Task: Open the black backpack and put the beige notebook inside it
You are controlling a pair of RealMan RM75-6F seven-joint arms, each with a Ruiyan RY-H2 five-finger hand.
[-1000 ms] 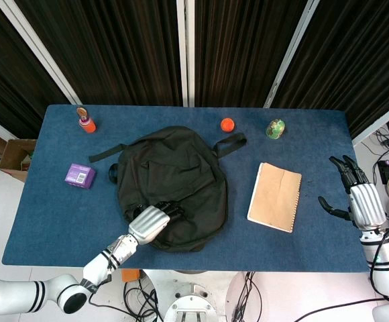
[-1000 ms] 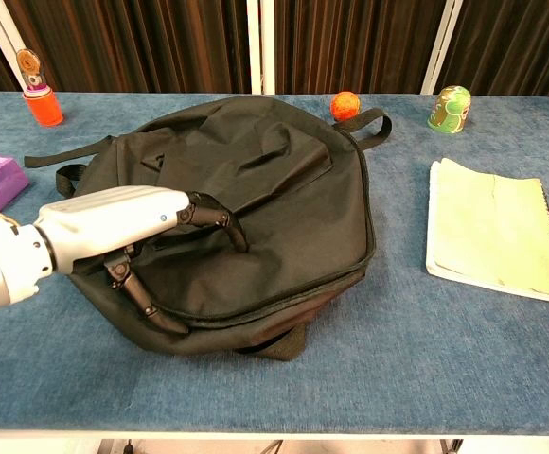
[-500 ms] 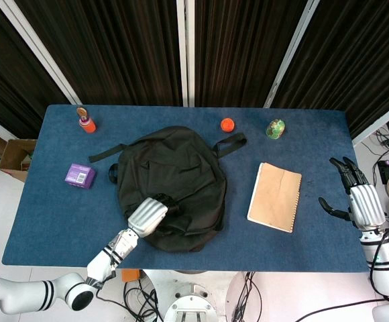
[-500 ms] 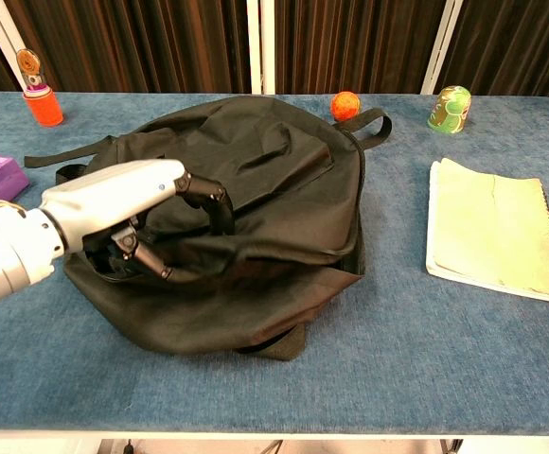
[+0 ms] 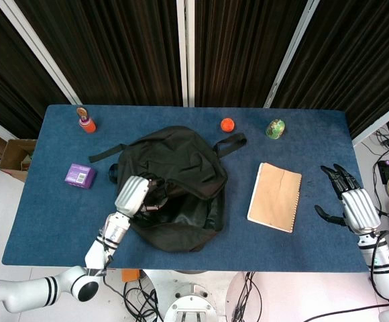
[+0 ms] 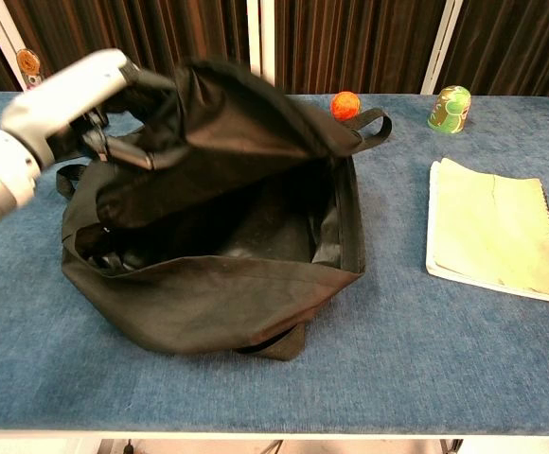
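The black backpack (image 5: 174, 188) lies mid-table with its main compartment gaping open (image 6: 237, 222). My left hand (image 5: 133, 196) grips the upper flap (image 6: 208, 123) and holds it lifted above the bag; the same left hand (image 6: 76, 95) shows at the upper left of the chest view. The beige notebook (image 5: 275, 196) lies flat to the right of the bag, apart from it, and appears pale yellow in the chest view. My right hand (image 5: 351, 204) hovers open near the table's right edge, right of the notebook, holding nothing.
An orange ball (image 5: 227, 124) and a green can (image 5: 275, 128) sit at the back right. An orange bottle (image 5: 85, 121) stands at the back left and a purple box (image 5: 79, 176) lies left of the bag. The bag's straps (image 5: 229, 143) trail backward.
My left hand has pulled the backpack's flap up and back, opening the compartment wide. My right hand has shifted slightly downward.
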